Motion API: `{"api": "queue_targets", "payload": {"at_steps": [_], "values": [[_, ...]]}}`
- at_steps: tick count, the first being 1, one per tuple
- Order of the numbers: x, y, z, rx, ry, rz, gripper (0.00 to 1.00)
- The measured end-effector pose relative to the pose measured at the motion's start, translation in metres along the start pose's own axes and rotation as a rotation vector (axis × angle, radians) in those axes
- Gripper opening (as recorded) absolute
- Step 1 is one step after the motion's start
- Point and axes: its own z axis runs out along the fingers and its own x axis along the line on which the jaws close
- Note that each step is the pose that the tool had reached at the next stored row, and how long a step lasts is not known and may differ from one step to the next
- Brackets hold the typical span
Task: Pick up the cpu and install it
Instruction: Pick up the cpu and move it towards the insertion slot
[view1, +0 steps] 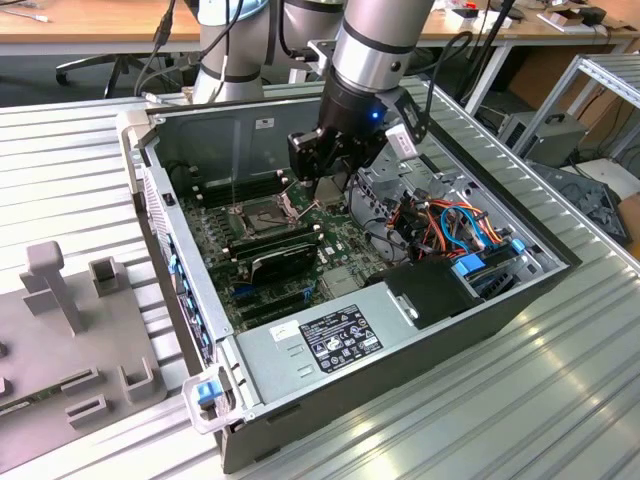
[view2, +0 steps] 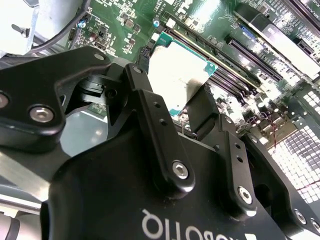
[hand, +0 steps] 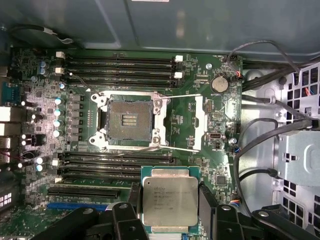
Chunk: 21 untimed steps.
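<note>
The cpu (hand: 169, 200) is a flat square chip with a silver-grey top and a green edge, and my gripper (hand: 170, 207) is shut on it, one black finger on each side. It hangs above the green motherboard (hand: 190, 115), off to one side of the open socket (hand: 129, 120), whose hinged metal frame (hand: 200, 120) is folded back. In the second wrist view the cpu (view2: 175, 70) shows bright between the fingers (view2: 200, 107). In the exterior view my gripper (view1: 322, 178) hovers inside the computer case (view1: 450, 330), just to the exterior view's right of the socket (view1: 262, 212).
Long black memory slots (hand: 120, 67) run on both sides of the socket. Bundled cables (view1: 455, 225) and a metal drive cage (hand: 300, 155) fill the case's right part in the exterior view. A power supply (view1: 330, 340) lies at the front. A grey fixture (view1: 70, 340) stands outside the case.
</note>
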Motion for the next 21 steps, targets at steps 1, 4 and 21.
{"api": "queue_targets", "payload": {"at_steps": [1,4,21], "values": [[0.0002,0.0006,0.0007,0.0000,-0.0001,0.000,0.55],[0.0007,0.0016,0.0020,0.0000,0.0000,0.000,0.55],[0.0023,0.0050,0.0073,0.0001,0.0000,0.000,0.55]]}}
